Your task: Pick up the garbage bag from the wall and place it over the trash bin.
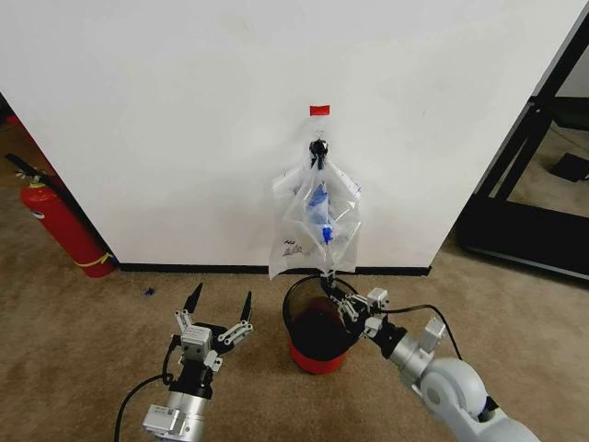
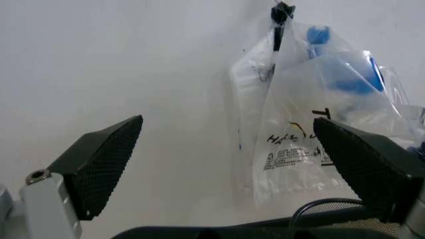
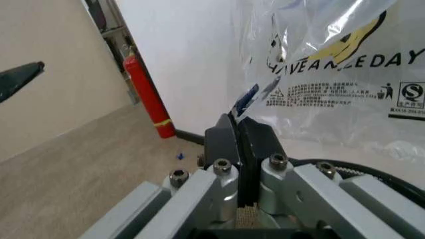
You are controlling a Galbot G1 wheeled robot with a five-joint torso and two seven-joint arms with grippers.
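A red fire extinguisher (image 1: 57, 224) leans at the far left of the wall (image 1: 184, 138). The left tool (image 1: 219, 308) hovers released above the carpet. The garbage bag (image 1: 317, 226) hangs from a hook (image 1: 318, 147), its lower edge pinched by the clenched right tool (image 1: 333, 287) over the trash bin (image 1: 317, 336).

The garbage bag (image 3: 345, 64) reads "HAVE A NICE DAY".

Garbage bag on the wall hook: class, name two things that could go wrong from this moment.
1. The right tool is shut on a bottom corner of the garbage bag, whose handles hang on the hook; pulling could tear the thin plastic.
2. Several bags hang together there, so extras might come off and miss the trash bin. The left tool hovers open, left of the bin.
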